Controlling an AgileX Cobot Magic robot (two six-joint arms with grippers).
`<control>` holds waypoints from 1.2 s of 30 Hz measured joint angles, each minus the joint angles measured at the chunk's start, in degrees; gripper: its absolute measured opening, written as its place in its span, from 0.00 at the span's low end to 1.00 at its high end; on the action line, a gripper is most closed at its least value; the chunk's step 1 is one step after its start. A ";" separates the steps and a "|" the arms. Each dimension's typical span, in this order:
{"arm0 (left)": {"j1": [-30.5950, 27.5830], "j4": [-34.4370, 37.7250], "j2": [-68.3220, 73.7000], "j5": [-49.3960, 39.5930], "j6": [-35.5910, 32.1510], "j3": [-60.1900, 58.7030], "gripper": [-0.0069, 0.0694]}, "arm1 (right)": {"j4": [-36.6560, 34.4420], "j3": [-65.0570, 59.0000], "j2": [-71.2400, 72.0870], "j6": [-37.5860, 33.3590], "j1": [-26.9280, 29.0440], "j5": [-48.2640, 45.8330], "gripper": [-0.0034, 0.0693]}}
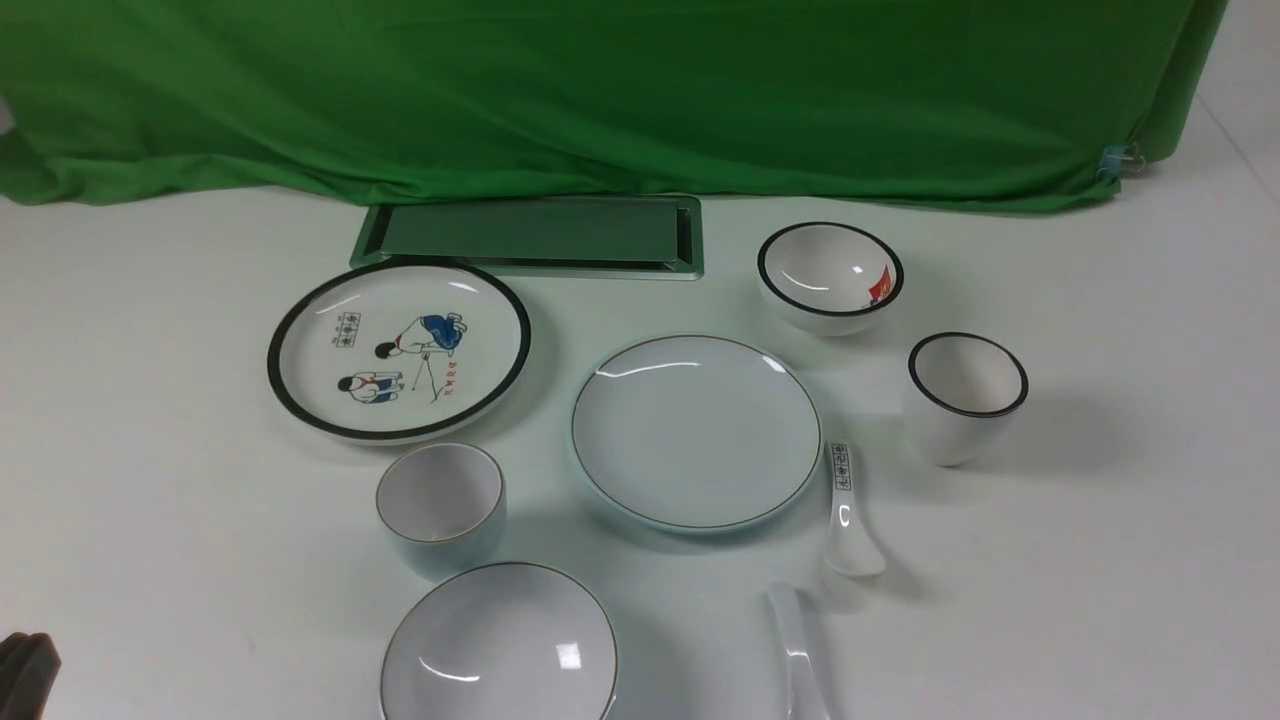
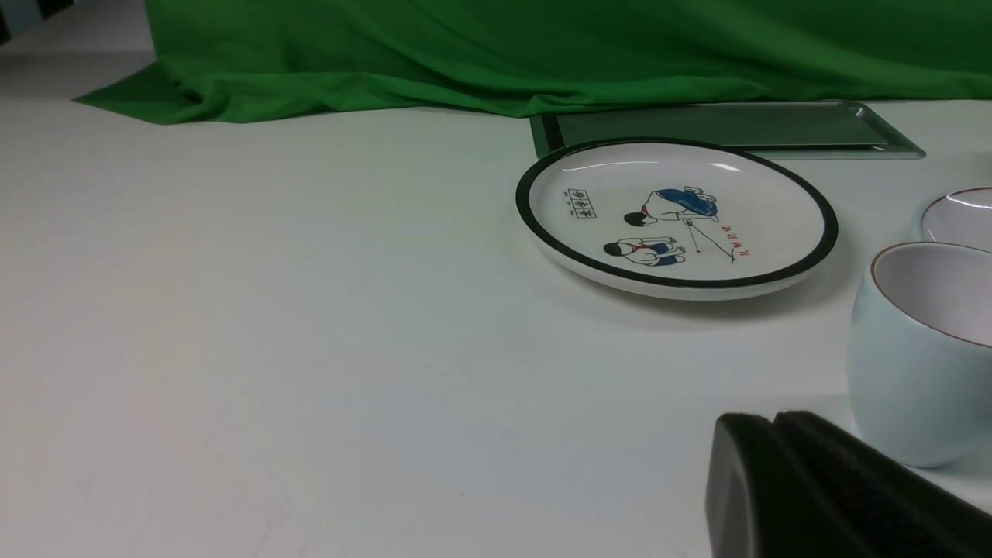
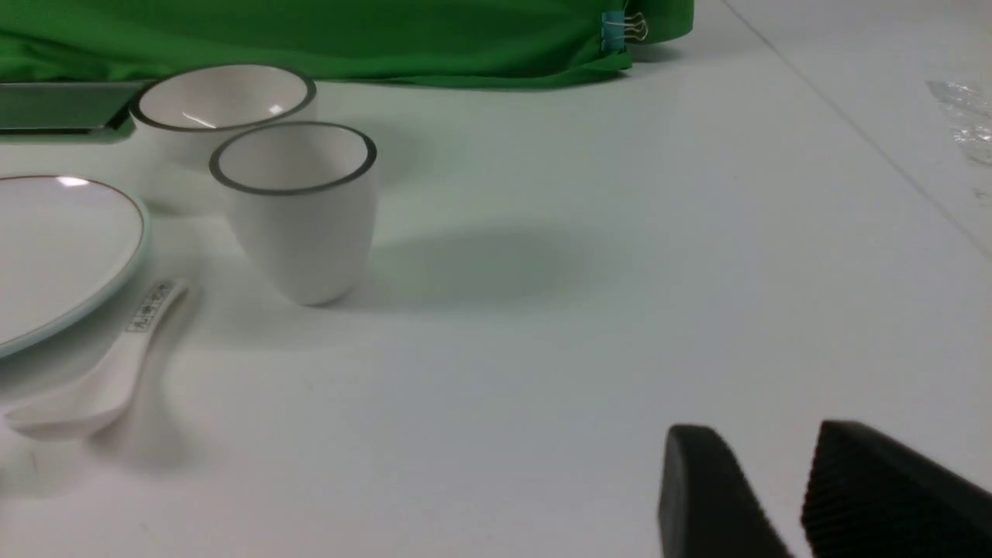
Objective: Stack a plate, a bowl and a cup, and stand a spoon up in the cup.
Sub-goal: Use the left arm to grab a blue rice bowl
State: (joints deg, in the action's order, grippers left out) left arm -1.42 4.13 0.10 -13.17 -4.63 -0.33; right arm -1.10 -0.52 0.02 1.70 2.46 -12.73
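The left tool (image 2: 775,422) is closed, its tips together with nothing between them, and the plain pale cup (image 2: 922,364) stands upright beyond it, apart from the fingers. The right tool (image 3: 763,430) stands narrowly parted, a slim gap between its tips and nothing in it, over a bare part of the table (image 3: 542,403).

Outward from the left tool, the front view shows the plain pale bowl (image 1: 500,650) upright and close by the cup on its nearer side. The plain pale plate (image 1: 697,432) lies face up around the middle of the table, with nothing on it. The unmarked white soup spoon (image 1: 795,650) lies nearer the robot, partly cut off by the frame edge.

Farther out are the look-alikes: the black-rimmed cartoon plate (image 1: 400,350) behind the cup, the black-rimmed bowl with a red mark (image 1: 830,270), the taller black-rimmed cup (image 1: 965,400), and the spoon with printed characters (image 1: 850,530) just beside the plain plate.

None of the stacking is done. The bowl has to go onto the plate, the cup into the bowl, and the plain spoon upright in the cup; the bowl seems the sensible first lift.
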 joint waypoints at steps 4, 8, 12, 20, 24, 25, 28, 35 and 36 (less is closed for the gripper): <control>0.00 0.00 0.00 0.00 0.00 0.00 0.05 | 0.00 0.00 0.00 -0.02 0.00 0.00 0.38; 0.00 -0.36 0.00 0.00 0.00 0.00 0.05 | 0.00 0.00 0.00 -0.02 0.00 0.14 0.38; 0.00 -3.13 0.00 0.00 0.00 0.00 0.05 | -0.04 0.00 0.00 -0.02 0.00 0.14 0.38; 0.00 13.52 0.00 7.09 9.33 -0.02 0.05 | -0.11 0.00 0.00 12.16 0.00 0.14 0.38; 0.00 30.86 0.00 10.65 21.27 -0.02 0.05 | -0.19 0.00 0.00 35.72 0.00 0.18 0.38; 0.00 34.69 0.00 11.17 24.89 -0.02 0.05 | -0.26 0.00 0.00 49.16 0.00 0.18 0.38; 0.00 36.43 0.00 12.02 27.11 -0.02 0.05 | -0.29 0.00 0.00 63.37 0.00 0.13 0.38; 0.00 38.97 0.00 16.35 37.06 -0.07 0.05 | -0.12 0.00 0.00 62.87 0.00 0.19 0.38; 0.00 38.97 0.00 16.95 37.81 -0.07 0.05 | -0.12 0.00 0.00 61.48 0.00 0.19 0.38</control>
State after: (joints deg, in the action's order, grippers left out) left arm -1.42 43.10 0.10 3.78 33.18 -0.39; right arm -1.22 -0.52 0.02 63.18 2.46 -12.54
